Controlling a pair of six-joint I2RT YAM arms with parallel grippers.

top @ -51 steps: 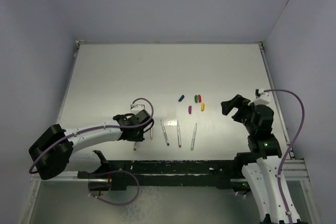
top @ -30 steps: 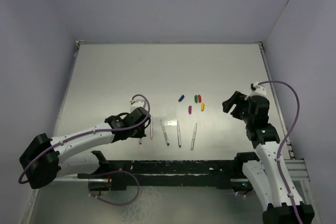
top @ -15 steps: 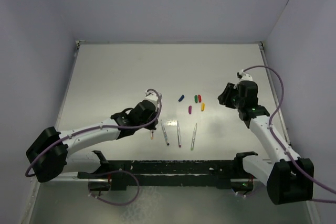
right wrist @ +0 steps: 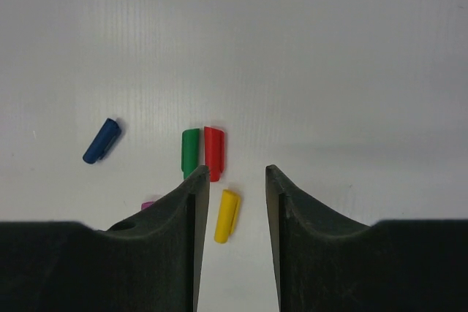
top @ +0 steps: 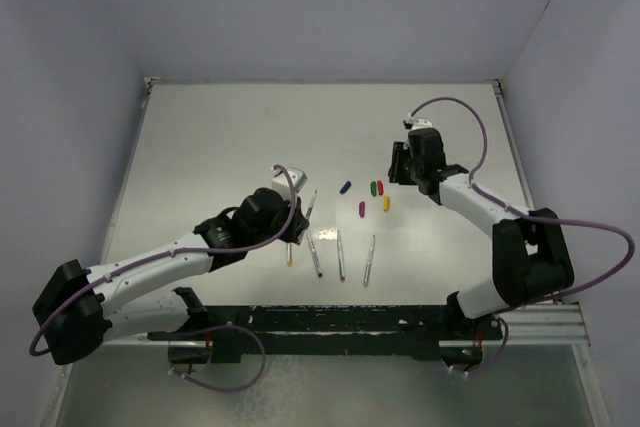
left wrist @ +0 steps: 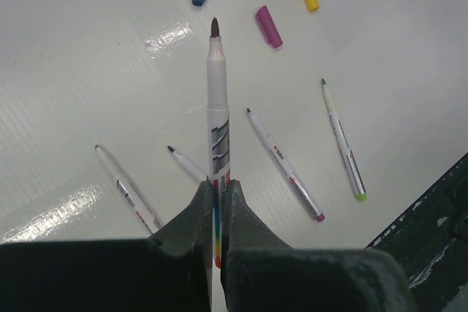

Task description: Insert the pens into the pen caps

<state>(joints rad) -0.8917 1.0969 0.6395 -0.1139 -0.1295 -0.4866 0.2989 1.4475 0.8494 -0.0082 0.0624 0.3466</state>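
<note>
**Overhead view.** The left gripper [top: 293,217], left of centre, was clenched on the held pen [top: 311,204], whose dark tip pointed up and right toward the caps. The four other pens [top: 340,255] lay on the white table [top: 220,147] in a loose row at lower centre, apart from one another. At mid-frame above them lay the blue cap [top: 345,187], then the green cap [top: 373,188] and red cap [top: 380,187] side by side with a small gap between them. Just below these were the purple cap [top: 361,209] and the yellow cap [top: 386,203]. The right gripper [top: 398,173], just right of the caps, stood released, with its jaws apart and nothing gripped.

**Right wrist view.** The yellow cap showed on the table through the gap between the jaws, near the lower edge.
</note>
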